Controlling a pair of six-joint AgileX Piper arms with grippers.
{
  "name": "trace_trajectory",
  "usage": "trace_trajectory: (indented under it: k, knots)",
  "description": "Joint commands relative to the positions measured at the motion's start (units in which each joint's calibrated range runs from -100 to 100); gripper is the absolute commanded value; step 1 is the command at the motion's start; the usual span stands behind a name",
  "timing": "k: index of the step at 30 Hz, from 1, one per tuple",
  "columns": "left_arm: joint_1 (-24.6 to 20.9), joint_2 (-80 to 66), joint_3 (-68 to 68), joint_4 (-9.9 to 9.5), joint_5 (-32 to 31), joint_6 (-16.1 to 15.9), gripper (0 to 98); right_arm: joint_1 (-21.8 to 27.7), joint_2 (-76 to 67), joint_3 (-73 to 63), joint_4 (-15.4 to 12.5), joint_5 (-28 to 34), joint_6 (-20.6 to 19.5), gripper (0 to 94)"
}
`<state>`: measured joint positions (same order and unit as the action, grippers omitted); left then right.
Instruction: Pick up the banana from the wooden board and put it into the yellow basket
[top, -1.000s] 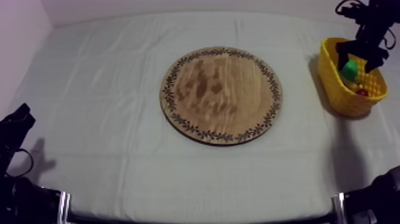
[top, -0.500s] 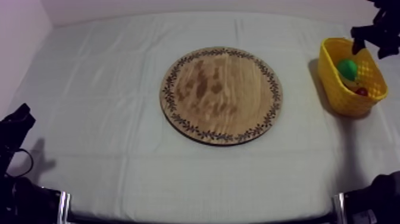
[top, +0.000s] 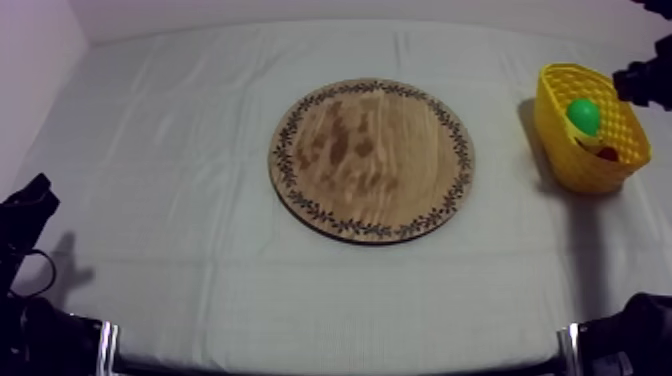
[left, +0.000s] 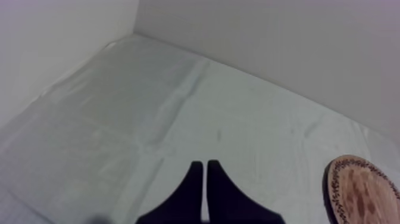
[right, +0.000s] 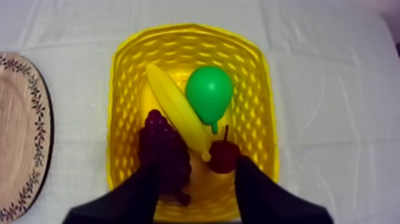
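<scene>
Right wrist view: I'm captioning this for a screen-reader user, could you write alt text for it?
A yellow basket holds a banana, a green pear, a bunch of dark grapes and a small red fruit. The right gripper hangs open over it, holding nothing; the patterned rim of the wooden board lies beside the basket.

A smooth green toy pear (right: 208, 92) lies with its thin stem pointing toward a small red fruit (right: 223, 156), round and glossy, with a dark stalk rising from its top. The pear's stem tip and that stalk come close together. A dark purple bunch of toy grapes (right: 163, 149) lies near the red fruit and apart from the pear. A grey-white cloth (top: 180, 180), marked by straight fold creases, covers the table and meets pale plain walls (left: 268, 36) at its far edges.
</scene>
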<state>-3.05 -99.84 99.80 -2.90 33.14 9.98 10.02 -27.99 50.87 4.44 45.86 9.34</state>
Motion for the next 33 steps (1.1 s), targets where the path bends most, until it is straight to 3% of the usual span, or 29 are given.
trace_trajectory:
  k: [1,7,12,15,18,21,24,30,33]
  knots:
    - [-0.02,0.02,-0.02,0.0,0.0,0.0,0.1,0.63,-8.62,6.0,-2.68,-2.89,4.32,32.8]
    - [-0.02,0.02,-0.02,0.0,0.0,0.0,0.1,2.02,-20.4,16.45,-9.02,-8.09,12.43,19.6]
    - [-0.02,0.02,-0.02,0.0,0.0,0.0,0.1,2.71,-31.37,27.03,-16.56,-13.27,21.43,6.2]
    - [-0.02,0.02,-0.02,0.0,0.0,0.0,0.1,3.22,-38.54,33.06,-20.6,-13.99,26.55,2.4]
    - [-0.02,0.02,-0.02,0.0,0.0,0.0,0.1,4.0,-45.12,37.66,-23.39,-13.07,29.01,1.2]
    - [-0.02,0.02,-0.02,0.0,0.0,0.0,0.1,4.29,-50.43,40.9,-24.98,-12.84,26.98,0.7]
    - [-0.02,0.02,-0.02,0.0,0.0,0.0,0.1,3.45,-54.78,43.09,-24.33,-12.85,21.9,0.6]
    - [-0.02,0.02,-0.02,0.0,0.0,0.02,0.1,0.88,-62.63,44.36,-20.3,-8.12,11.84,0.5]
    - [-0.02,0.02,-0.02,0.0,0.0,0.04,0.1,-1.65,-65.89,44.75,-15.58,-4.16,5.58,0.4]
